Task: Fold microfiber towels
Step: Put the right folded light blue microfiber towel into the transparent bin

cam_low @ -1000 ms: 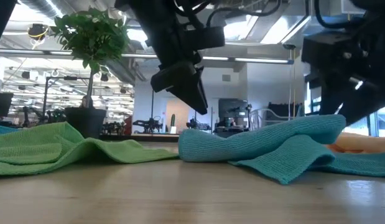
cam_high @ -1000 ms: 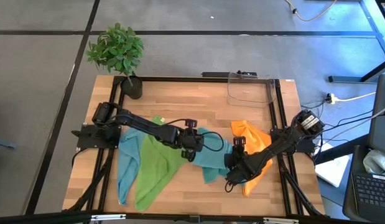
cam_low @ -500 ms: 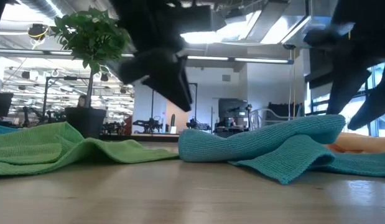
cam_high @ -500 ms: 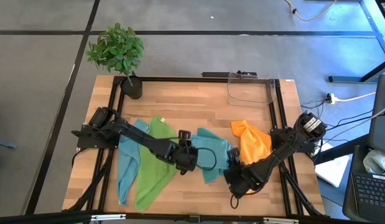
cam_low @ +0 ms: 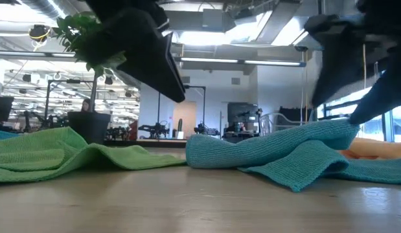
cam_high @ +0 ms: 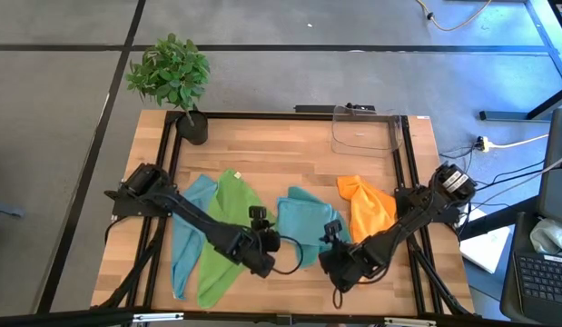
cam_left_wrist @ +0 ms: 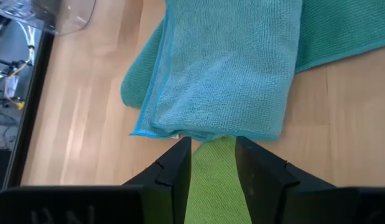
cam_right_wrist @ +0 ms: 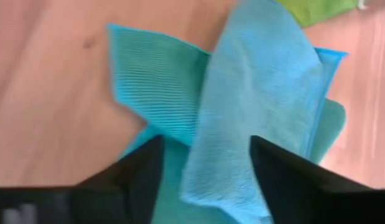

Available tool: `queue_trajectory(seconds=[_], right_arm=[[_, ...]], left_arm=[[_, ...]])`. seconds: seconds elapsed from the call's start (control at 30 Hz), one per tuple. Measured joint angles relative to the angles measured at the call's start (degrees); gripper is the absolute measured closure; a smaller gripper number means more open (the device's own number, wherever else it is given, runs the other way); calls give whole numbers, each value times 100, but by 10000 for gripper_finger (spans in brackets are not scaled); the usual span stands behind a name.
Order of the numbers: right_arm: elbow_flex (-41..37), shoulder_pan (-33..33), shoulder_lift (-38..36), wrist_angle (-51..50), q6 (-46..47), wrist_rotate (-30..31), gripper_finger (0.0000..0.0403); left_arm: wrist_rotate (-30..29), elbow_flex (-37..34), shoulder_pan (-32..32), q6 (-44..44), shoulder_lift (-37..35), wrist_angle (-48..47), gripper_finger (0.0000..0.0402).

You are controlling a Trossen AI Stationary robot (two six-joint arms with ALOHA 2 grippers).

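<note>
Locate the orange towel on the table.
In the high view the orange towel lies on the table's right half, beside the teal towel, below the clear bin.

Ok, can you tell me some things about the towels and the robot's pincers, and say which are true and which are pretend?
1. The lime green towel lies between a light blue towel and the teal towel. True.
2. The orange towel is inside the clear plastic bin. False: it lies on the table, nearer the front than the bin.
3. The right pincer is open, at the teal towel's front edge. True.
4. The left pincer is lifting the lime green towel high. False: that towel lies flat on the table.
5. A potted plant stands at a back corner. True.
</note>
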Motion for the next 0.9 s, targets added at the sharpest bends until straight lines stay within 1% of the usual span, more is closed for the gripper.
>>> queue_trajectory(seconds=[0.1,0.2,0.3,0.37,0.47,0.53,0.63,0.83,0.87,0.9], right_arm=[[-154,-158,21,279,-3,10,99],[-355,-311,26,419,0,7,65],[-423,-434,28,336,-4,11,59],[-412,-463,28,289,-86,28,68],[-377,-451,30,279,-329,40,102],[-401,-449,30,265,-434,96,139],[-489,-460,30,152,-463,105,206],[-548,-461,30,-7,-490,-134,362],[-548,-462,30,-32,-503,-132,381],[-548,-462,30,-75,-542,-132,388]], left_arm=[[-105,0,-87,-132,0,-45,285],[-146,0,-147,-202,0,-61,285],[-148,0,-183,-235,0,-61,285],[-148,0,-206,-268,0,-61,285],[-151,0,-218,-362,0,-111,285],[-150,0,-218,-406,0,-167,285],[-154,0,-218,-500,0,-253,285],[-179,0,-218,-500,0,-291,285],[-185,0,-218,-498,0,-293,285],[-185,0,-218,-498,0,-299,285]])
